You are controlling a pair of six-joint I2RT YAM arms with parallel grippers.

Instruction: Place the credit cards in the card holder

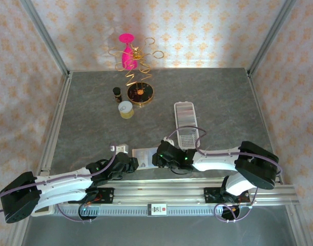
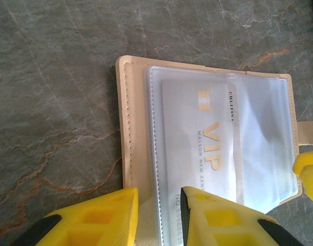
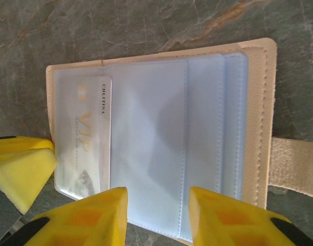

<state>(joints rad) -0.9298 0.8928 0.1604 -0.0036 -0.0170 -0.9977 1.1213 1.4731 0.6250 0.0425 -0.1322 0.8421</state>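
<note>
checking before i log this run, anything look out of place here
One thing: a pale VIP card sits tucked in a clear sleeve of the open beige wallet, not in the white tray farther back on the table. Nothing looks spilled or damaged.

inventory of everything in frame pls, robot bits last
table: 1, grey marbled, under everything
white tray: 1, white with dotted base, right half of the table, just beyond the right arm
beige wallet: 1, beige with clear sleeves, lying open between the two grippers
VIP card: 1, pale grey with gold lettering, inside a wallet sleeve
pink goblet: 1, pink, far edge
gold wire stand: 1, gold, coiled around the goblet
round disc: 1, dark with gold rim, near side of the stand
small bottle: 1, dark, beside the disc
jar: 1, yellowish with pale lid, near the bottle
left gripper: 1, yellow, jaws apart over the wallet
right gripper: 1, yellow, jaws apart over the wallet
</note>
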